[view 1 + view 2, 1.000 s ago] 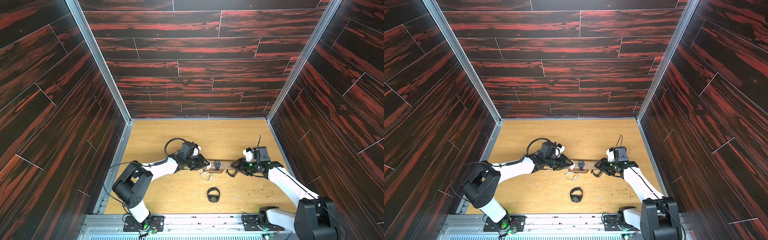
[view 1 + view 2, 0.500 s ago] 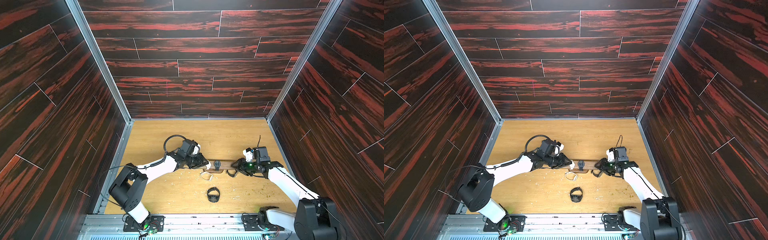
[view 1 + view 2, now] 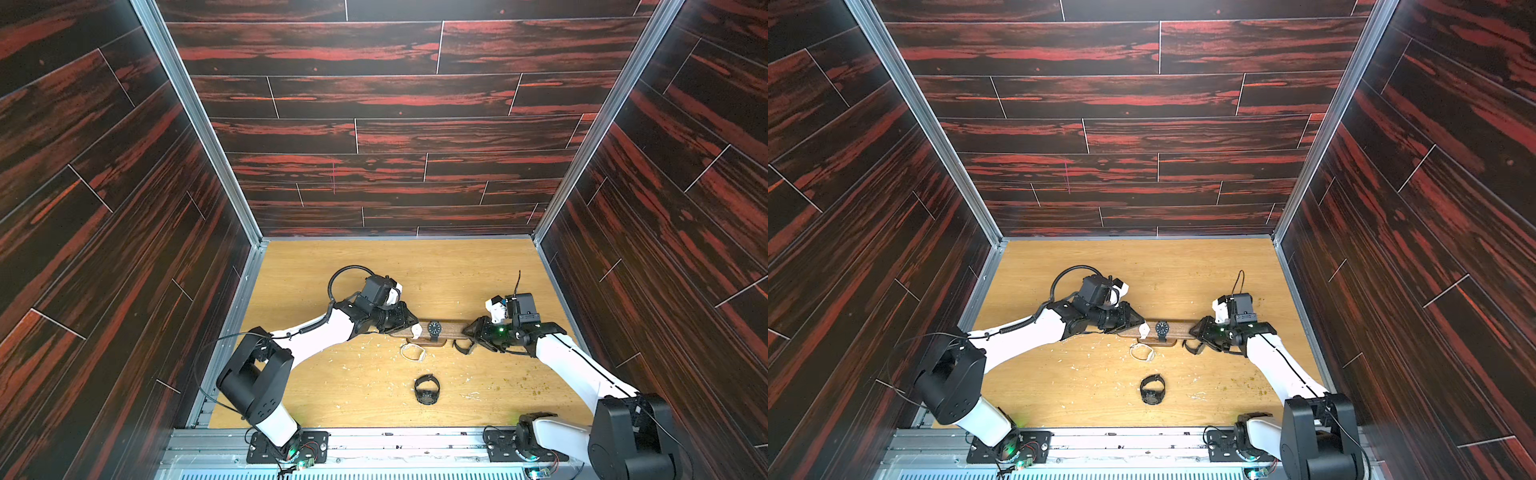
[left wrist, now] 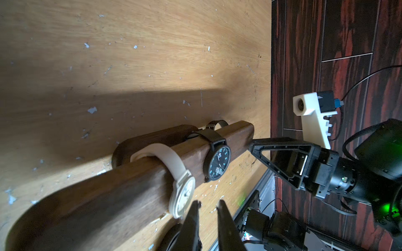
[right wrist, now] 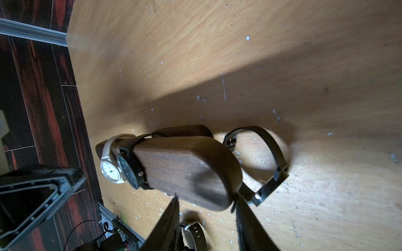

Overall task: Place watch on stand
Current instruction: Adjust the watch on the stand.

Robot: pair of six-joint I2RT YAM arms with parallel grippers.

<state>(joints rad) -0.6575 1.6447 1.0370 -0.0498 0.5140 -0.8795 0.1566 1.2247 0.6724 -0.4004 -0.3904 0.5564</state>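
Light wooden tabletop (image 3: 374, 270) carries everything. Across its middle, btw the two arms, sits the stand (image 3: 453, 329): a long dark-brown wooden bar w/ rounded ends on a small base. The right gripper (image 5: 205, 197) is at the bar's right end, jaws part open. The left gripper (image 4: 207, 203) grasps nothing, jaws a slim gap apart, just beside the cream watch (image 4: 182, 195). That watch is strapped round the bar next to a black-dial watch (image 4: 217, 163). A 2nd black watch (image 3: 426, 390) lies nearer the front, well apart. A thin black-strap watch (image 5: 279, 158) lies by the stand's right end.
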